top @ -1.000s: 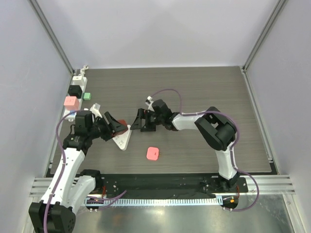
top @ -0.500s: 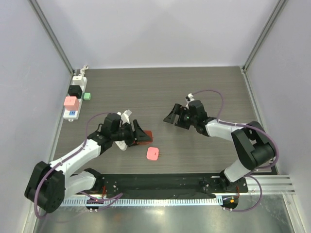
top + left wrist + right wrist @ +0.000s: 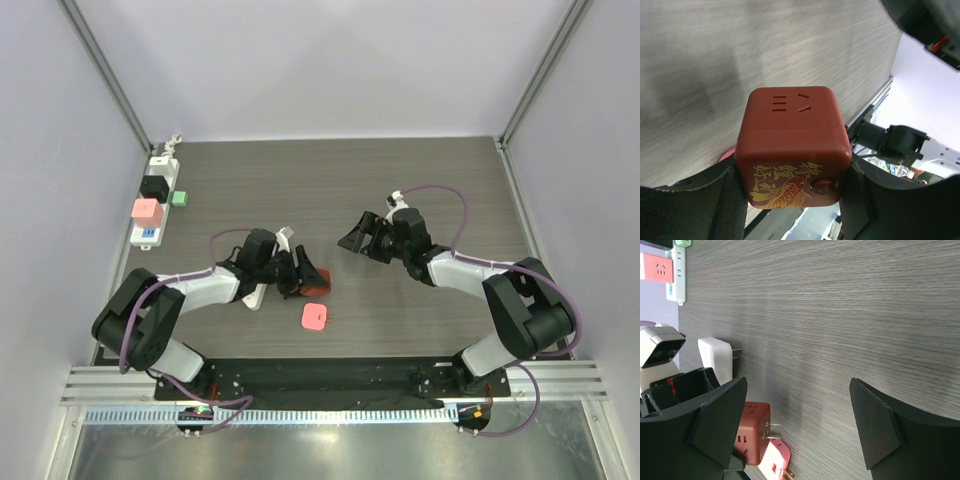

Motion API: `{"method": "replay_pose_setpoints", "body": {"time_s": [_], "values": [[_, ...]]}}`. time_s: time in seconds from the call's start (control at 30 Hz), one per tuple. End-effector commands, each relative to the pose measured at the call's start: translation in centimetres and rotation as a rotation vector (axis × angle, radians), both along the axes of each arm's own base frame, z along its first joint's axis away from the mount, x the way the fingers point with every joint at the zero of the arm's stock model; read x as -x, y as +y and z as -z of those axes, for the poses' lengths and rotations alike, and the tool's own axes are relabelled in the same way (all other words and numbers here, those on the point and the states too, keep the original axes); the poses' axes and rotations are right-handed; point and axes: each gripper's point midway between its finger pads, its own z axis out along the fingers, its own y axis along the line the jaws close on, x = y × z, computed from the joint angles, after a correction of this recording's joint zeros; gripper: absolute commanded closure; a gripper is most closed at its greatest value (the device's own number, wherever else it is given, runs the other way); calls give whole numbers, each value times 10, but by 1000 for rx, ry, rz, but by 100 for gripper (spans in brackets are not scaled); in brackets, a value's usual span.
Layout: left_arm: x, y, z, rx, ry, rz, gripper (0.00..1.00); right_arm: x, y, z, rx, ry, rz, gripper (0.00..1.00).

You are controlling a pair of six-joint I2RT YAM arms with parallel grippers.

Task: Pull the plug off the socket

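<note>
A robot test cell in a lab. Plain pale panels (image 3: 330, 60) on aluminium posts (image 3: 107, 75) enclose a wood-grain counter (image 3: 420, 170). The left arm (image 3: 190, 288) and right arm (image 3: 470, 268) are bolted to a metal rail (image 3: 560, 376).

The left arm (image 3: 190, 290) lies low, its elbow folded at the near left and its forearm running right to the left gripper (image 3: 303, 276), whose 2 fingers (image 3: 715, 200) are clamped on opposite sides of a red cube plug (image 3: 792, 150). The right arm (image 3: 470, 270) bends at the near right and reaches left and slightly far. The right gripper (image 3: 357, 238) faces left with its 2 fingers spread wide, gripping nothing.
</note>
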Motion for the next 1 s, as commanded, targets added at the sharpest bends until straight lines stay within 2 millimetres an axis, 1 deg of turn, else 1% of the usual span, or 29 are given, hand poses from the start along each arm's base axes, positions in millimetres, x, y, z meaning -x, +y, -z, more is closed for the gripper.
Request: {"method": "replay_pose_setpoints", "body": {"time_s": [0.0,0.03,0.07,0.13,0.17,0.23,0.27,0.47,0.57,0.67,0.7,0.8,0.87,0.97], "values": [[-21,-16,-31,53,-109,32,91,-7,1,-14,-27,-60,8,11],[-20,-14,-28,29,-112,44,84,-7,1,-14,-28,-60,7,11],[-23,-15,-29,15,-114,49,79,-7,2,-15,-31,-62,2,11],[-21,-12,-22,-15,-83,53,68,-7,3,-14,-30,-59,-1,11],[-20,-12,-16,-30,-71,59,67,-7,2,-13,-29,-56,1,11],[-19,-12,-12,-40,-46,70,66,-7,2,-12,-32,-50,-2,11],[-18,-13,-5,-46,-25,76,66,-7,3,-12,-33,-50,-3,11],[-18,-14,6,-64,15,82,66,-7,3,-8,-37,-38,-5,11],[-15,-12,11,-80,33,83,62,-7,4,-7,-37,-36,-7,11],[-14,-8,13,-102,36,82,52,-8,4,-5,-37,-30,-5,11],[-14,-8,14,-103,35,84,47,-7,4,-4,-37,-28,-8,11],[-12,-7,17,-109,43,85,39,-7,6,-3,-43,-22,-12,11],[-10,-5,20,-124,51,84,36,-7,6,-1,-44,-17,-14,12],[-10,-1,21,-146,49,79,29,-6,7,0,-48,-13,-18,12]]}}
